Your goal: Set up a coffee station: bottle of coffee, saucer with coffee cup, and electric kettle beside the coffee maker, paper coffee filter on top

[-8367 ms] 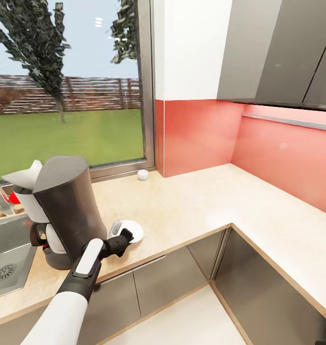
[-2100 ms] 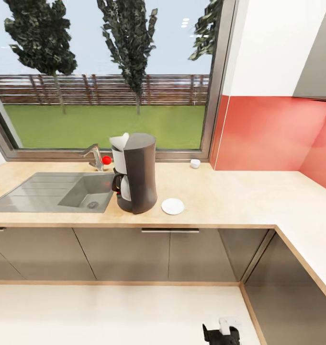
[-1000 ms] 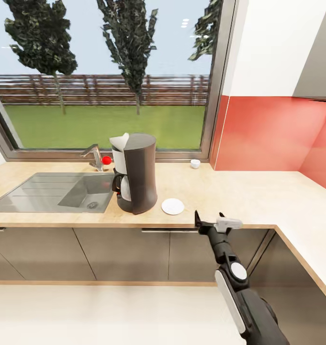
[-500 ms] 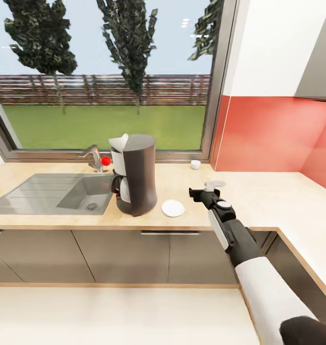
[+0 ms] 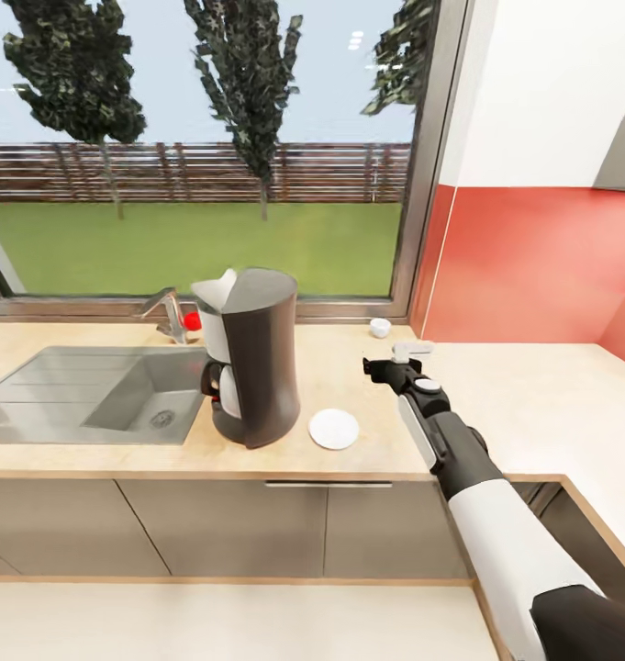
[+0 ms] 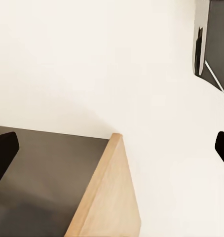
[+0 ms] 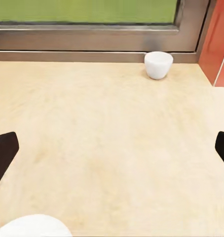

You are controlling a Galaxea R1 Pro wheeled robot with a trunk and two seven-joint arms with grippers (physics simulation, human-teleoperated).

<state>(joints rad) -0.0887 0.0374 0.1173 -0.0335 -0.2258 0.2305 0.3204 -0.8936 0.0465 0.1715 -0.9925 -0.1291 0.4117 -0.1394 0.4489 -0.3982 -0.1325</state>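
cup [image 7: 158, 64] | at worktop [image 5: 496, 386] back edge, by window | right gripper [image 5: 392, 364] held wide open, empty, aimed for pickup | saucer [image 5: 334, 429] beside maker [image 5: 250, 367]

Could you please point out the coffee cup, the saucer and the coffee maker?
coffee cup [image 7: 158, 64], right wrist view, outer wall.
saucer [image 5: 334, 429], head view, centre.
coffee maker [image 5: 262, 367], head view, dark body.

The tall dark grey coffee maker [image 5: 248, 367] stands upright on the light wood kitchen countertop [image 5: 523, 404], just right of the sink. The flat white saucer [image 5: 334, 429] lies empty near its right. The tiny white coffee cup [image 5: 380, 327] sits far back by the window.
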